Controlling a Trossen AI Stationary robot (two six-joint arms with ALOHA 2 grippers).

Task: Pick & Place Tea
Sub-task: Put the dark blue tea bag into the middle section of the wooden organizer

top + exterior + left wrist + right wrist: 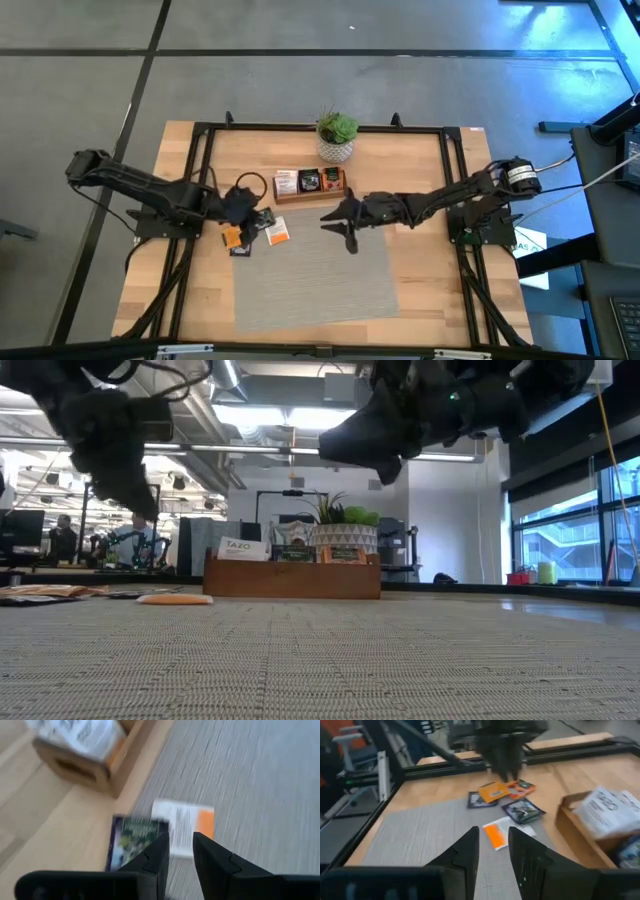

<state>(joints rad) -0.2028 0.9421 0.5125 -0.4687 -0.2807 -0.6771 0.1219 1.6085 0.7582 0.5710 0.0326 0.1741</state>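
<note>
The left arm comes in from the left of the high view and bends toward the middle. Its jaws (248,216) sit left of centre and point down, with a small gap between the two dark fingers (156,857). The right arm reaches in from the right side — stretched long and low. Its jaws (347,238) hang near the centre, a little apart.

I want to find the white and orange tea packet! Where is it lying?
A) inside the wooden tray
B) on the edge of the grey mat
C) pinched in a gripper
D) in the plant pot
B: the white and orange tea packet lies flat at the edge of the grey mat, near the left gripper, outside the wooden tray.
</note>
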